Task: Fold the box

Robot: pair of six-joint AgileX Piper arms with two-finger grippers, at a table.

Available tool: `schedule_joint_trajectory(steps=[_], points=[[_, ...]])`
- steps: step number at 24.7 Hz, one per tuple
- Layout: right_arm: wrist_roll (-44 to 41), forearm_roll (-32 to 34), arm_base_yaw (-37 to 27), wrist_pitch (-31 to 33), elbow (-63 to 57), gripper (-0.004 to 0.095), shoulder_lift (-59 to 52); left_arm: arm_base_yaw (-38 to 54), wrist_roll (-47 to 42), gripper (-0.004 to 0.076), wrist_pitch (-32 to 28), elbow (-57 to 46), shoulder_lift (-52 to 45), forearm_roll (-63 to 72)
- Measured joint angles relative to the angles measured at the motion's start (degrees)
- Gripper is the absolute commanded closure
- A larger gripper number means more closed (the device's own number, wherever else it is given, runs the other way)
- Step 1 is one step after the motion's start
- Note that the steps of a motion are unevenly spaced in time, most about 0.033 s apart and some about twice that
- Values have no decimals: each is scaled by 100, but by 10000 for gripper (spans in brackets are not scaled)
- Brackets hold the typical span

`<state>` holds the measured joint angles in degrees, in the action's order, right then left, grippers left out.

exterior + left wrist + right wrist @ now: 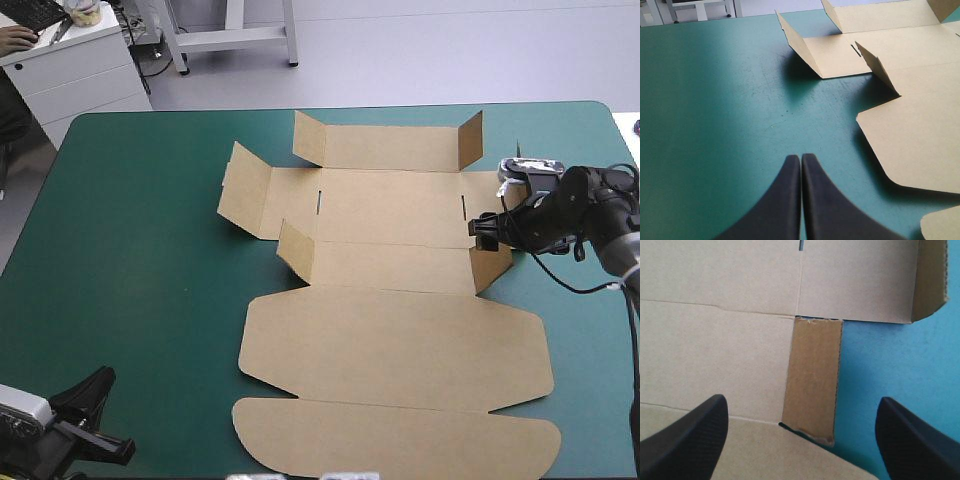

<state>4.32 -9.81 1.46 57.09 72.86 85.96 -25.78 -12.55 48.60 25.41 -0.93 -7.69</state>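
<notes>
Though mostly flat, brown box (400,345)

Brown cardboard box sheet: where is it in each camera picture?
High view: flat brown cardboard box sheet across the table's middle.
Left wrist view: sheet ahead of and beside the shut black left hand.
Right wrist view: sheet under and ahead of the open black right hand.
Shared landmark: teal-green table cover.

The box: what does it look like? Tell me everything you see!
The box is a cut sheet of brown board, lying mostly flat on the teal-green cover. Small side flaps stand up around its far panels; the rounded lid lies flat nearest the robot. The right gripper, fingers open, hovers by its right flap.
</notes>
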Motion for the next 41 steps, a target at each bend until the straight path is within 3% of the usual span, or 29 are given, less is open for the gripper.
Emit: schedule_joint_trajectory(steps=[6,10,12,17,18,30,37,41], points=[[5,67,0,21,39,169,849,0,0,734,0,0,0,0],[5,67,-13,-132,60,241,1034,0,0,734,0,0,0,0],[9,67,-17,-174,92,380,1098,0,0,734,0,0,0,0],[9,67,-17,-179,97,884,1153,0,0,734,0,0,0,0],[16,61,-17,-179,97,926,1153,0,0,734,0,0,0,0],[670,-40,-17,-86,315,928,1153,0,0,734,0,0,0,54],[1479,16,-17,184,1184,928,1153,0,0,734,-177,0,0,-115],[2488,-188,-17,252,1687,928,1153,0,0,734,-299,0,0,-151]])
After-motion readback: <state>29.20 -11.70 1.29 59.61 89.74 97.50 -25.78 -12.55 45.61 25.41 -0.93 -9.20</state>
